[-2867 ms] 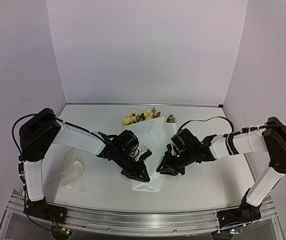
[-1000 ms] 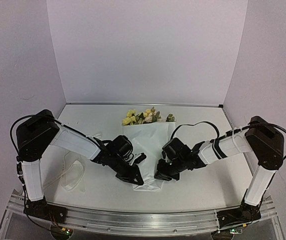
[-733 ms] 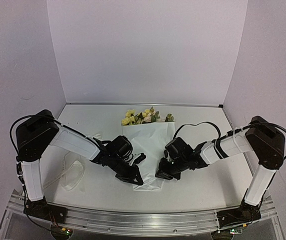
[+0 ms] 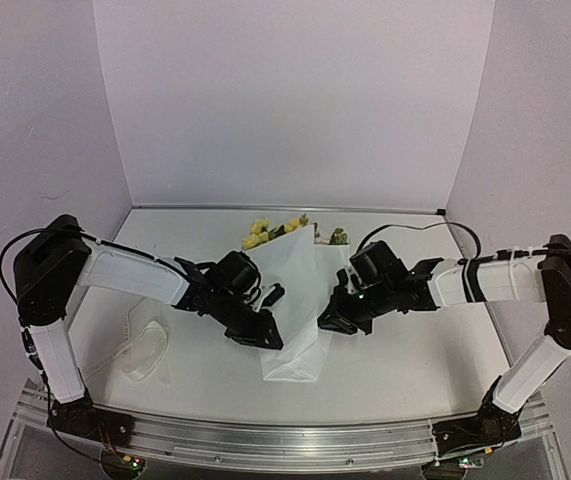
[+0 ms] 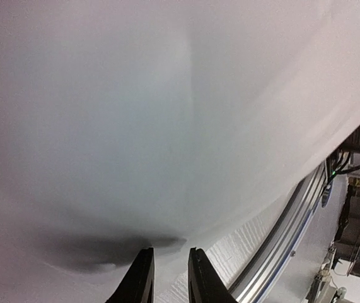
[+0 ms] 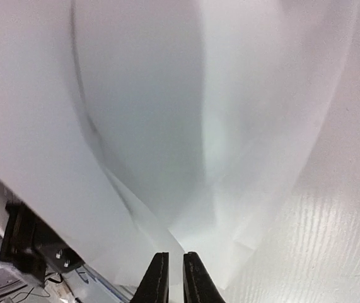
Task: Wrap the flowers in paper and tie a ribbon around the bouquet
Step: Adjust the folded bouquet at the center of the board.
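The white paper [image 4: 293,300] stands folded into a narrow cone over the flowers [image 4: 270,232], whose yellow blooms and green leaves show at its far wide end. My left gripper [image 4: 271,340] sits against the cone's left side. In the left wrist view its jaws [image 5: 170,252] are a little apart, with the paper [image 5: 167,126] just beyond the tips. My right gripper [image 4: 328,322] is at the cone's right edge. In the right wrist view its jaws [image 6: 175,255] are barely parted, and a flap of the paper [image 6: 167,126] reaches down to them. The sheer ribbon [image 4: 145,345] lies looped at the table's left.
The white table [image 4: 415,360] is bounded by pale walls on three sides. An aluminium rail [image 4: 285,440] runs along the near edge and also shows in the left wrist view as a metal rail [image 5: 293,214]. Both arm bases stand at the near corners.
Both grippers have moved away from the near edge. A flap of the paper has lifted. The jaws of the right gripper have closed slightly.
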Motion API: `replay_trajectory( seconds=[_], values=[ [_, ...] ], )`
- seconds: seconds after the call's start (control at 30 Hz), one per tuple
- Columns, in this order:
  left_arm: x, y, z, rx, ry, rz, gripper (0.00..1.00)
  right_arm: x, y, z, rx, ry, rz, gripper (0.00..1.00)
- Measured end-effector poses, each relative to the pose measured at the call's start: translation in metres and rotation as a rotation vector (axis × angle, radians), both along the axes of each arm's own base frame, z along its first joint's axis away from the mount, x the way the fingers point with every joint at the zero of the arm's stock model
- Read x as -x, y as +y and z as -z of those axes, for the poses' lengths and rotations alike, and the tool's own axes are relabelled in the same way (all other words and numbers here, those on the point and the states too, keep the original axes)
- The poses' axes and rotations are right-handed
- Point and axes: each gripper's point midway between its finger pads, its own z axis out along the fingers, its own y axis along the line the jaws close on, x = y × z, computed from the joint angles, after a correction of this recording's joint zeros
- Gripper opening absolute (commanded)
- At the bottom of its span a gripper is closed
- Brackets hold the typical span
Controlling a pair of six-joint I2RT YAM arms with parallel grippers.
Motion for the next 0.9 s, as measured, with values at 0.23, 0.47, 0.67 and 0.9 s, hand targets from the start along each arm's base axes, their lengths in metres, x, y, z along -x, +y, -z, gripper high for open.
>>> replay_trajectory(
  seconds=[0.23, 0.47, 0.67, 0.9],
  values=[
    [-0.117, 0.007, -0.054, 0.094, -0.136, -0.194, 0.20, -0.004, 0.002, -0.038, -0.027, -0.071, -0.050, 0.17],
    [-0.205, -0.035, -0.060, 0.177, -0.200, -0.185, 0.19, -0.003, -0.021, -0.036, 0.024, -0.053, -0.041, 0.24],
    [-0.184, -0.065, 0.007, 0.117, -0.084, -0.097, 0.19, -0.014, -0.034, -0.041, 0.030, -0.050, -0.027, 0.30],
    [-0.174, -0.071, 0.015, 0.109, -0.051, -0.071, 0.19, -0.067, -0.010, -0.053, -0.054, -0.003, -0.013, 0.31]
  ],
)
